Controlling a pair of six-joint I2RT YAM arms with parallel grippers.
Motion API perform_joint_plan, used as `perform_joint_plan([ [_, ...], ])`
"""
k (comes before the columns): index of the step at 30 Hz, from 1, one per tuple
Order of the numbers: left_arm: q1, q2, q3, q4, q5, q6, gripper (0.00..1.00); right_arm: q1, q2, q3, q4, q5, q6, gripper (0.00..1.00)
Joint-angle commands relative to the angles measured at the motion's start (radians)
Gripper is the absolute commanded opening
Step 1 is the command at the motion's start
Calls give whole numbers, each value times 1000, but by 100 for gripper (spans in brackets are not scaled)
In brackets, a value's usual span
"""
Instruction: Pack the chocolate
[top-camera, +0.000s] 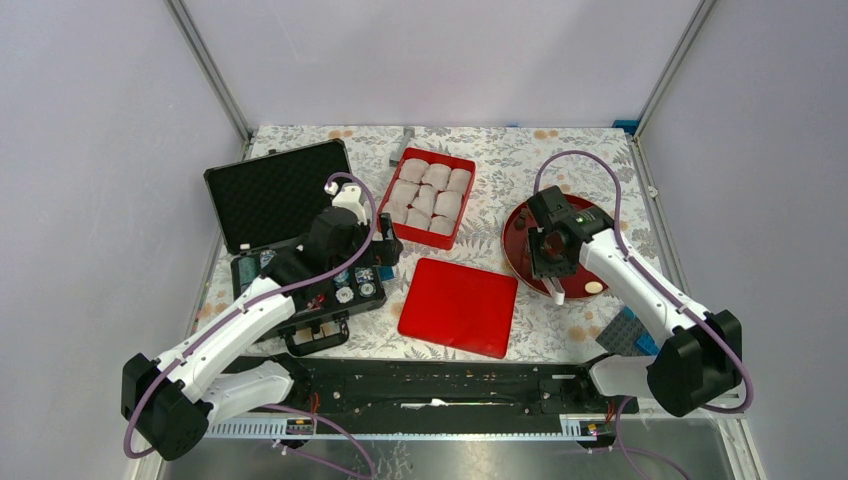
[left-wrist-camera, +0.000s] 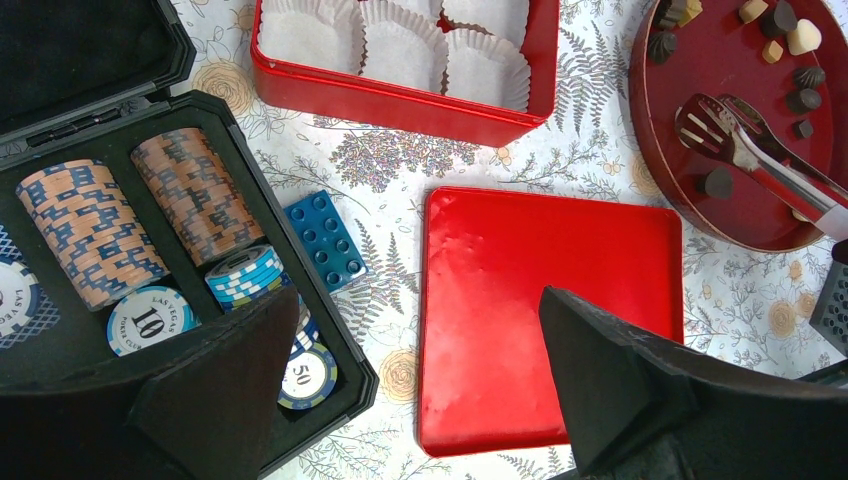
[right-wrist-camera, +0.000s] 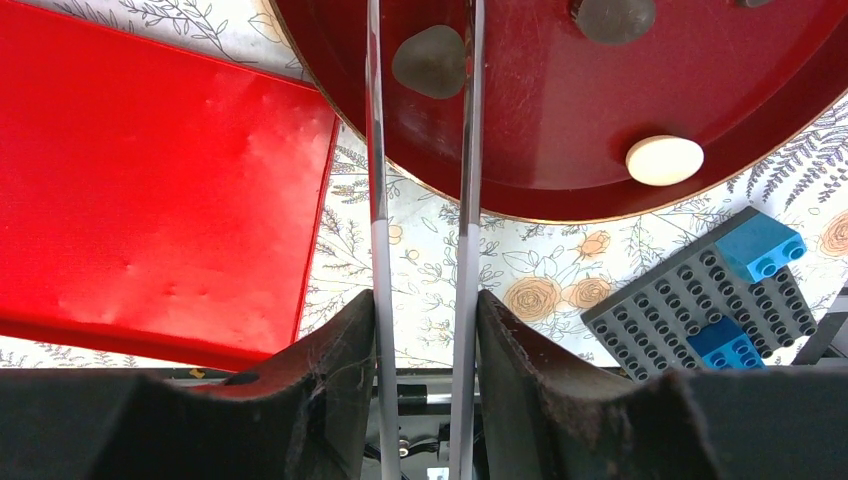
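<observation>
**Chocolate** (left-wrist-camera: 803, 37): bite-size lumps in dark brown, mid brown and pale tan. They lie loose on the round dark-red tray (left-wrist-camera: 650, 120) at the right of the table (top-camera: 500, 150). One pale piece is heart-shaped. Another pale piece (right-wrist-camera: 664, 160) is a flat oval by the tray's near rim.

**Tools:** My right tool (right-wrist-camera: 428, 330) is partly closed, clamped from outside on the two arms of the metal tongs (right-wrist-camera: 466, 250). In the wrist view one dark lump (right-wrist-camera: 430, 60) shows between those arms. My left tool (left-wrist-camera: 420, 380) gapes at full width and holds nothing. It hangs over the edge of the black case of striped chips (left-wrist-camera: 230, 140), beside the flat red lid (left-wrist-camera: 550, 300).

**Surface:** The red rectangular tin (left-wrist-camera: 400, 100) beyond the lid carries white pleated paper cups (left-wrist-camera: 400, 45). The table wears a white cloth printed with ferns and flowers. A grey studded plate with blue bricks (right-wrist-camera: 700, 300) lies near the tray.

**Room:** plain pale walls (top-camera: 430, 50) with aluminium corner posts.
</observation>
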Motion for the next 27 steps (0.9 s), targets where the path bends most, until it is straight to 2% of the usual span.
perform_joint_plan([
  [1,3,-5,-4,46,9,0,99,17,10,31,-5,17,-12,45],
  [13,3,-12,-7,46,8,-4,99,24,-10,51,-24,34,-4,30],
  [27,3,0,2,49,19,-18,99,24,-92,97,-51,40,9,27],
])
